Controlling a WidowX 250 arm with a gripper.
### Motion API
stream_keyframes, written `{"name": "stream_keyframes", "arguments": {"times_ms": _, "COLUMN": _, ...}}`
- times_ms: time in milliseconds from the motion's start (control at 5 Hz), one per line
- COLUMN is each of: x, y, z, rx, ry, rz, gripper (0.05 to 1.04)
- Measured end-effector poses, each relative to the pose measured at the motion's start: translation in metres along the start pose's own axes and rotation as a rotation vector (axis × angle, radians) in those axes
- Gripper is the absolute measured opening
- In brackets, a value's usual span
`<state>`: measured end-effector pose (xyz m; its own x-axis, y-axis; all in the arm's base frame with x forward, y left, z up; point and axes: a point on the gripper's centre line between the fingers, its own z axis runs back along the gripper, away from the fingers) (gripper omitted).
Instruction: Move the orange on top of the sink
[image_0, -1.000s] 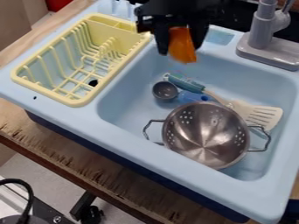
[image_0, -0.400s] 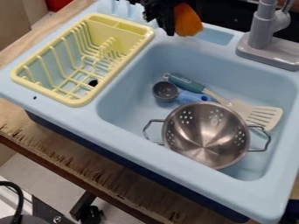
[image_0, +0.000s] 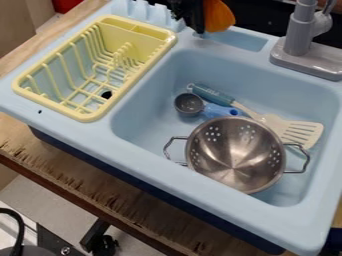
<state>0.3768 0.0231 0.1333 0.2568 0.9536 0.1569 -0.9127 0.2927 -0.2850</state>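
The rounded orange toy is clasped in the closed-in black end effector near the light-blue plastic sink's rear rim.

Seemingly lab: toy sink on rough wooden table, black cable.

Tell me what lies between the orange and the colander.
Camera view: the sink's back ledge, then the teal-handled spatula and blue-handled scoop.
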Motion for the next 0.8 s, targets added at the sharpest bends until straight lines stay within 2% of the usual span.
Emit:
{"name": "stream_keyframes", "arguments": {"times_ms": 200, "x": -0.001, "y": -0.009, "z": -0.009, "rx": 0.007, "ry": 0.006, "rz": 0.009, "gripper": 0.614}}
{"name": "stream_keyframes", "arguments": {"times_ms": 400, "x": -0.009, "y": -0.015, "z": -0.010, "rx": -0.010, "ry": 0.013, "rz": 0.054, "gripper": 0.614}}
{"name": "stream_keyframes", "arguments": {"times_ms": 800, "x": -0.021, "y": -0.005, "z": -0.010, "rx": 0.040, "ry": -0.022, "rz": 0.244, "gripper": 0.614}}
